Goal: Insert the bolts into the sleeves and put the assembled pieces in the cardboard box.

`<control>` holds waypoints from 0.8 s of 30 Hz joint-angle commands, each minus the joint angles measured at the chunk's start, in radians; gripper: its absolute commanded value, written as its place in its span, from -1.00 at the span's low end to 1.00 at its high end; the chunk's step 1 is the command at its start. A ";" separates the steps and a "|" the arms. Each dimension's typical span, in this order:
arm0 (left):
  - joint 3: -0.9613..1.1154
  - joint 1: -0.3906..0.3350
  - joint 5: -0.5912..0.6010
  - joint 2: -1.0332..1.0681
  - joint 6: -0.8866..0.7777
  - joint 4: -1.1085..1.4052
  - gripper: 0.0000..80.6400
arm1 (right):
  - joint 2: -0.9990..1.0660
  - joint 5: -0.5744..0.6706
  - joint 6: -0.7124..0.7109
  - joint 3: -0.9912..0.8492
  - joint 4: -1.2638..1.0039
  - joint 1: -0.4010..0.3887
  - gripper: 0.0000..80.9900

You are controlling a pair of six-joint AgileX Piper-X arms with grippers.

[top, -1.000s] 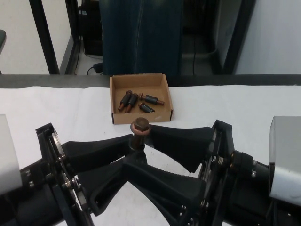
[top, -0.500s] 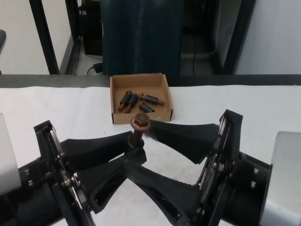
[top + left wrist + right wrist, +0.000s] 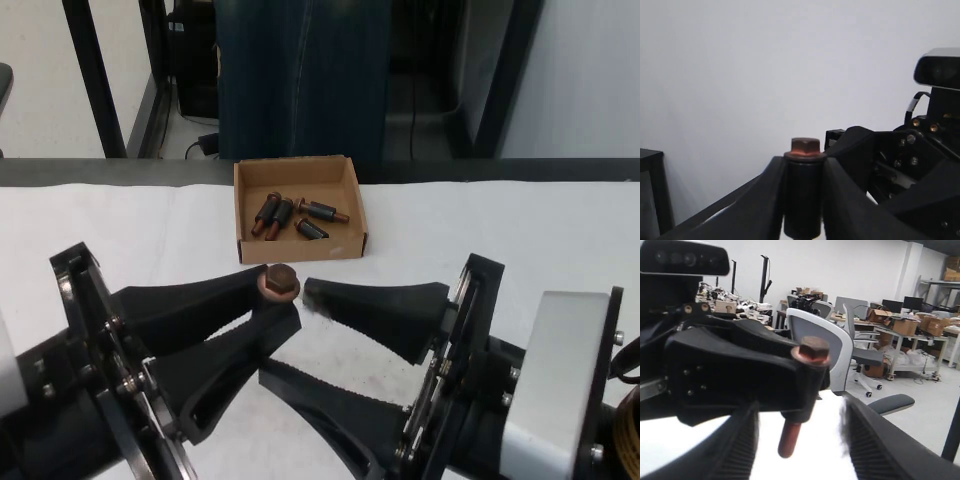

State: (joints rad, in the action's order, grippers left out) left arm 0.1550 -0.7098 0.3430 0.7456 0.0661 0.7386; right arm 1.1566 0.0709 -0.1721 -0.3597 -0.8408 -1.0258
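My left gripper point(image 3: 275, 302) is shut on a black sleeve point(image 3: 802, 195) held upright above the white bench. A copper bolt sits in the sleeve, its hex head point(image 3: 280, 281) resting on the sleeve's top point(image 3: 805, 146). In the right wrist view the bolt's head point(image 3: 812, 347) shows above the left gripper point(image 3: 740, 370) and its shank point(image 3: 789, 439) sticks out below. My right gripper point(image 3: 290, 335) stands open beside the bolt, one fingertip point(image 3: 312, 291) just to its right and not touching. The cardboard box point(image 3: 245, 210) lies beyond, holding several assembled pieces point(image 3: 272, 213).
White cloth point(image 3: 480, 225) covers the bench on both sides of the box. A dark rail point(image 3: 100, 170) runs along the bench's far edge, with black frame posts point(image 3: 92, 75) behind it.
The bolt has sunk into the sleeve until its head rests on top. My left gripper has barely moved. The right gripper's finger has drawn away from the bolt.
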 commanded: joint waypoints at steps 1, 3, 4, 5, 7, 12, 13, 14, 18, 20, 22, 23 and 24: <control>0.019 0.004 -0.051 -0.010 0.027 0.016 -0.98 | -0.001 -0.053 -0.058 0.000 0.000 -0.004 0.24; 0.029 0.004 -0.115 -0.010 0.027 -0.007 -0.98 | -0.001 -0.071 -0.093 0.000 0.000 -0.004 0.24; 0.034 0.004 -0.143 -0.010 0.030 -0.020 -0.98 | -0.001 -0.071 -0.109 0.000 0.000 -0.004 0.24; 0.038 0.010 -0.181 -0.010 0.030 -0.038 -0.98 | -0.001 -0.082 -0.120 0.000 0.000 -0.004 0.24; 0.048 0.032 -0.206 -0.010 0.030 -0.068 -0.98 | -0.001 -0.097 -0.129 -0.005 -0.002 -0.004 0.24; 0.097 0.139 -0.211 0.019 0.019 -0.120 -0.98 | -0.001 -0.119 -0.151 -0.044 0.038 -0.001 0.24; 0.110 0.162 -0.208 0.038 0.006 -0.131 -0.98 | -0.001 -0.119 -0.151 -0.058 0.053 0.001 0.24; 0.122 0.184 -0.199 0.059 -0.015 -0.141 -0.98 | -0.001 -0.119 -0.151 -0.069 0.072 0.003 0.24; 0.186 0.244 -0.154 0.145 -0.142 -0.217 -0.98 | -0.007 -0.203 -0.151 -0.121 0.130 0.031 0.24; 0.223 0.255 -0.149 0.198 -0.180 -0.244 -0.98 | -0.025 -0.258 -0.159 -0.152 0.202 0.051 0.24; 0.264 0.258 -0.131 0.249 -0.182 -0.267 -0.98 | -0.050 -0.293 -0.184 -0.186 0.289 0.073 0.24; 0.289 0.258 -0.131 0.284 -0.182 -0.286 -0.98 | -0.066 -0.304 -0.194 -0.210 0.340 0.089 0.24; 0.314 0.258 -0.131 0.309 -0.201 -0.304 -0.98 | -0.083 -0.315 -0.196 -0.227 0.399 0.100 0.24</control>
State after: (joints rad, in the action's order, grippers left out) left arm 0.3703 -0.4575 0.1855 0.9597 -0.0899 0.4831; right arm 1.1267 -0.1889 -0.3410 -0.5225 -0.5778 -0.9636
